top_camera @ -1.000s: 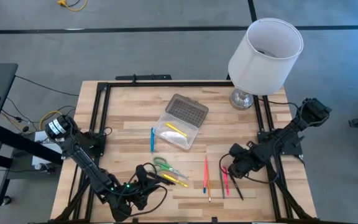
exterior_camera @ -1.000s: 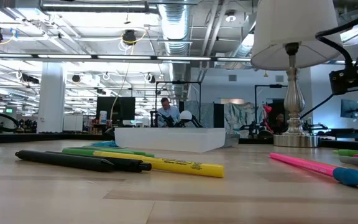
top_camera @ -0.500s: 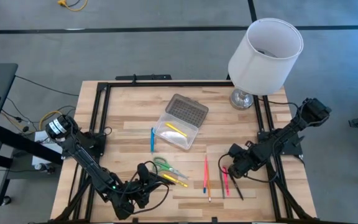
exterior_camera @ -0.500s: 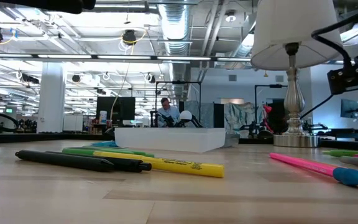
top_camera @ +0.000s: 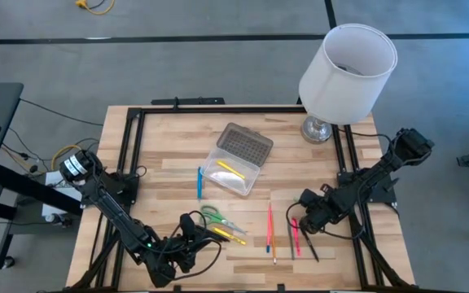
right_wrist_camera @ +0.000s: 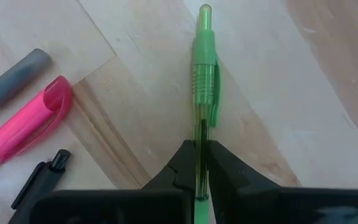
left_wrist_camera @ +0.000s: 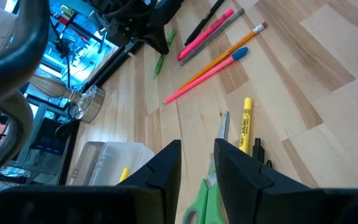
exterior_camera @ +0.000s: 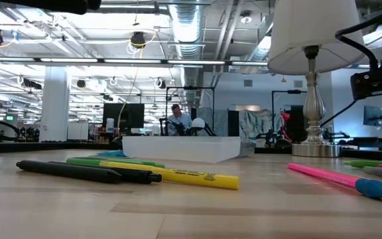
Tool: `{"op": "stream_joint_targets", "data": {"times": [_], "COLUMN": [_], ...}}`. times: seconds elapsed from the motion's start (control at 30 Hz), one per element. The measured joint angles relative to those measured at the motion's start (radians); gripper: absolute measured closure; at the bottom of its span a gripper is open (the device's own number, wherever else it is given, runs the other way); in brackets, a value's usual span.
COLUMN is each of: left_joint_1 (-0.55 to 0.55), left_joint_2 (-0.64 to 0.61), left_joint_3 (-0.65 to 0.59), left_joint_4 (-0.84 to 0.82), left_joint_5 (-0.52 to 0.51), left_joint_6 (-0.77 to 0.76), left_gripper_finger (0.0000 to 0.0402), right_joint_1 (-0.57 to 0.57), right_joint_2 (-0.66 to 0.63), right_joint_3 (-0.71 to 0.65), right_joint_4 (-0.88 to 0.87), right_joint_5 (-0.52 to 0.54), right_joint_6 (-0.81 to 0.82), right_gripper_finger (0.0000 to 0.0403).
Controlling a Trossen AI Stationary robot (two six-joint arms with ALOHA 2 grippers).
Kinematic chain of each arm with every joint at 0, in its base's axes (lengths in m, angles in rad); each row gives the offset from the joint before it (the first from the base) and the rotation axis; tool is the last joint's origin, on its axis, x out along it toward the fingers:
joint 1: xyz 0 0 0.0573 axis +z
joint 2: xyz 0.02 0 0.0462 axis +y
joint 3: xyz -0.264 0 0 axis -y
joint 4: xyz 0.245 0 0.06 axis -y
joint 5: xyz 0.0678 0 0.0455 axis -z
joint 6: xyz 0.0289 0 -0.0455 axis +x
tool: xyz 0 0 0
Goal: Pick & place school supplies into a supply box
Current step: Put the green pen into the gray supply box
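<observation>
On wooden table (top_camera: 169,163), right gripper (right_wrist_camera: 199,163) (fingers closed) clamps green pen (right_wrist_camera: 204,68).

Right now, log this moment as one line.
right gripper: shut on green pen, on table | left gripper: open above green-handled scissors | supply box: open, yellow pen inside

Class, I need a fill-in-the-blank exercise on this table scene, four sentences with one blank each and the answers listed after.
1. The right gripper is shut on a ____ pen.
2. Inside the open supply box lies a ____ marker.
3. The left gripper hangs over the green-handled ____.
4. The white lamp stands at the table's far ____ corner.

Missing words: green; yellow; scissors; right
</observation>
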Motion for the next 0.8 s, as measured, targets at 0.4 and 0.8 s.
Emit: {"op": "stream_joint_targets", "data": {"times": [0.4,0.8], "left_joint_1": [0.0,0.001], "left_joint_2": [0.0,0.0], "left_joint_3": [0.0,0.0], "left_joint_4": [-0.022,-0.023], "left_joint_5": [-0.001,-0.002], "left_joint_6": [-0.011,-0.012], "left_gripper_finger": [0.0311,0.0311], "right_joint_1": [-0.01,-0.134], "right_joint_2": [0.005,0.003], "right_joint_3": [0.084,0.222], "right_joint_4": [0.0,0.045], "right_joint_5": [0.122,0.254], "right_joint_6": [-0.128,-0.398], "right_gripper_finger": [0.0397,0.0392]}}
